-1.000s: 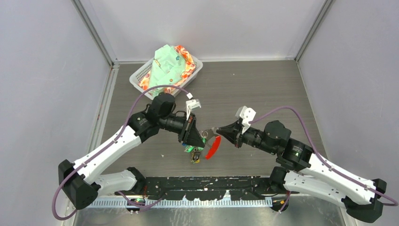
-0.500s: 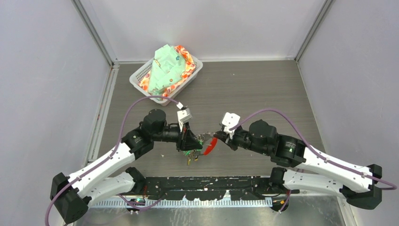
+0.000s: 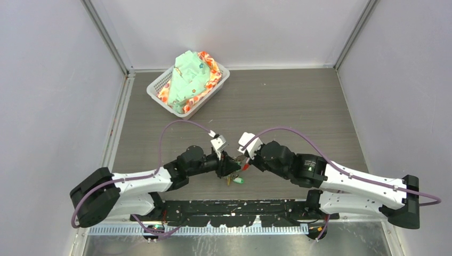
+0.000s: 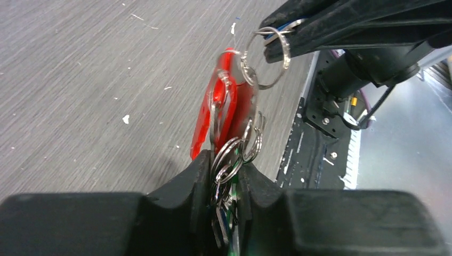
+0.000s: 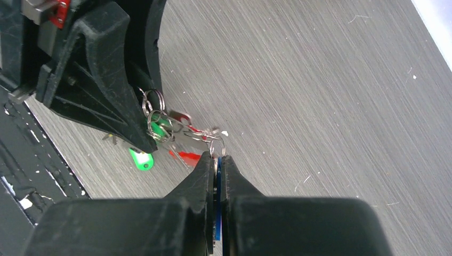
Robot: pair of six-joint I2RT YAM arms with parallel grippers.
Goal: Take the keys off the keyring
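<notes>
1. Within the last second both arms have sunk lower. The left gripper (image 4: 225, 166) and right gripper (image 5: 217, 160) have gone from a clear gap to almost nose to nose
2. The red strip (image 4: 226, 114) hung plainly between them 1 second ago and is now all but hidden from above. A green tag (image 5: 141, 159) shows beneath them instead
3. My reading is that the bunch has been carried down and the 2 grippers brought close for a fresh pull or twist. Nothing looks to have come off yet, so 0 keys are freed and the task is at an early stage
4. Left gripper: fingers together, clamped on the keys (image 4: 226, 213) at their cluster of small rings. The bunch hangs below it, close over the table by the near edge
5. Right gripper: fingers together on a blue tag (image 4: 290, 24). The keyring (image 4: 287, 53), which I judge to be the larger wire ring, pokes out at the tips and links on to the red strip
6. Count: 2 arms, 2 grippers, 1 red strip, 1 larger ring, at least 3 small rings at the left fingers and 1 blue tag. The right wrist view shows 2 green patches that may be 1 or 2 tags. No yellow tag can be picked out, and the number of keys cannot be told
7. Also there: 1 basket (image 3: 158, 81) at the far left, holding 1 heap of cloth (image 3: 186, 80)
</notes>
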